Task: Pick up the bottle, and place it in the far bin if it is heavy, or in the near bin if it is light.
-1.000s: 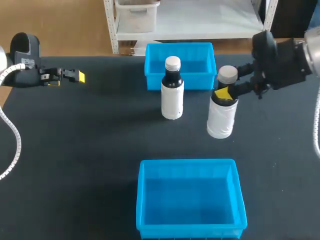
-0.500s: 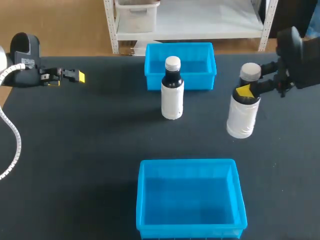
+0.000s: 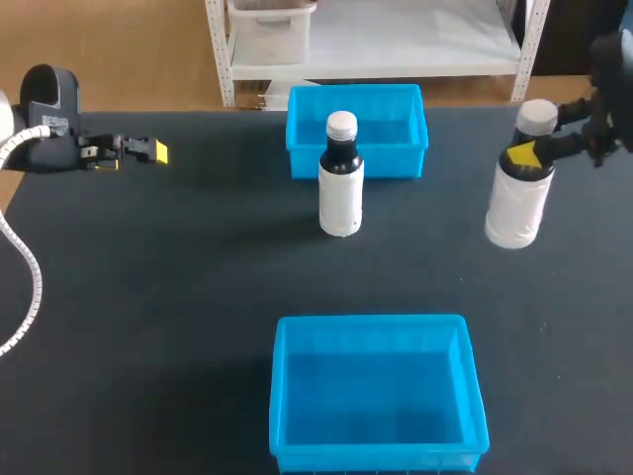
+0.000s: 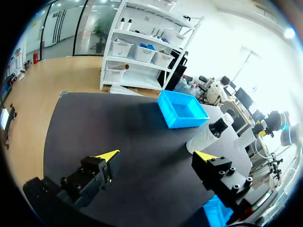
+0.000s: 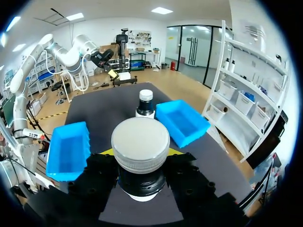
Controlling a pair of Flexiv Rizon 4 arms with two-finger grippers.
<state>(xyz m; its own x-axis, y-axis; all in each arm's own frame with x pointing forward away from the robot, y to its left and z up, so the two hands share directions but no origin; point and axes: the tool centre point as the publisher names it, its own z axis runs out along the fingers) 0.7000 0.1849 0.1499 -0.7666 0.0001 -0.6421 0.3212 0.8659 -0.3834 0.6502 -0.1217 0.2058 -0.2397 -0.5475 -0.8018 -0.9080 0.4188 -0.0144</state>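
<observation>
Right jaws closed on the neck of bottle (image 3: 517,203), upright at far right of worktop (image 3: 178,297). Left jaws spread wide, empty, at left edge. Another, second bottle (image 3: 341,193) stands before far bin (image 3: 391,163).

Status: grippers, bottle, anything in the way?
Right gripper shut on bottle, upright, right of far bin. Left gripper open, empty, far left. Second bottle stands just before far bin.
</observation>
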